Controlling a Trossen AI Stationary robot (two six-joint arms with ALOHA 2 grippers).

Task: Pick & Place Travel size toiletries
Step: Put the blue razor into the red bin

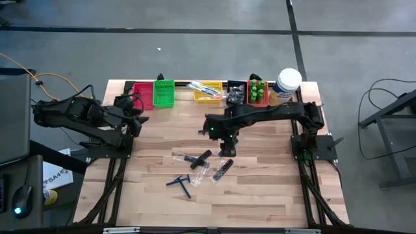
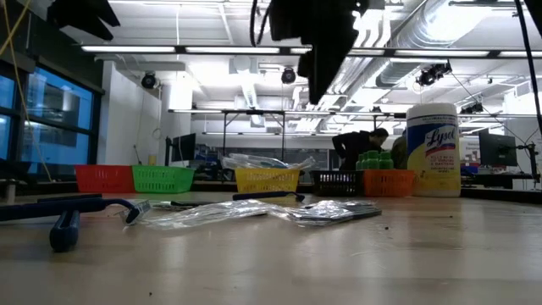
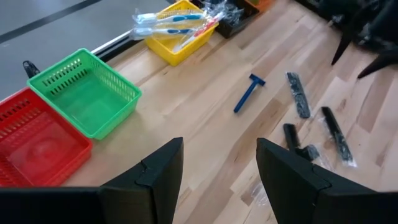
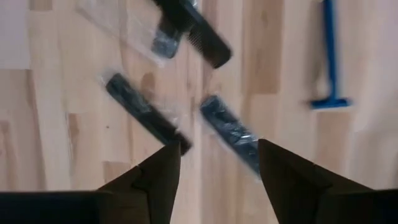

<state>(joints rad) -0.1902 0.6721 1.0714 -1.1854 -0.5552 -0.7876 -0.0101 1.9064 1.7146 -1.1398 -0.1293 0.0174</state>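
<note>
1. the right arm reached from the worktop's (image 1: 273, 195) right side toward its middle, the right gripper (image 4: 219, 163) pointing down above the loose toiletries.
2. the left arm sat folded at the left edge, near the red bin (image 3: 34, 140) and green bin (image 3: 87, 93).
3. clear-wrapped black combs (image 4: 146, 112) and a blue razor (image 4: 329, 56) lay scattered on the wood mid-worktop; wrapped toothbrushes (image 3: 174, 22) filled the yellow bin (image 3: 177, 46).
4. the right gripper's fingers stood apart, holding nothing, a wrapped comb (image 4: 233, 134) below the gap.
5. the left gripper (image 3: 219, 177) was part open and empty.
</note>
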